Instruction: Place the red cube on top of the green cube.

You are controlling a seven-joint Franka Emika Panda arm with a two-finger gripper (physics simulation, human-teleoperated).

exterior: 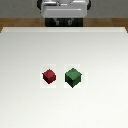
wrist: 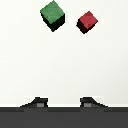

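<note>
Nearest the wrist camera are the two dark fingertips (wrist: 39, 102) of the gripper (wrist: 64, 103), set wide apart with only bare white table (wrist: 64, 65) between them; the jaws are spread and grip nothing. Both cubes lie well ahead of the fingertips, apart from them and untouched.

On the exterior view, the red cube (exterior: 49, 76) sits on the table (exterior: 64, 110) near its middle, at about nine o'clock from the green cube (exterior: 73, 77). The two stand just beside each other with a narrow strip of white surface between them, not touching. Each rests flat on the tabletop, turned so that a corner edge faces the camera. The green cube looks slightly larger than the red one.

In the wrist view the green cube (wrist: 52, 15) and the red cube (wrist: 87, 21) again lie side by side with a gap.

At twelve o'clock from the cubes in the exterior view, the robot's pale gripper hangs in the air near the table's far edge, well apart from them. No container shows in either view.
</note>
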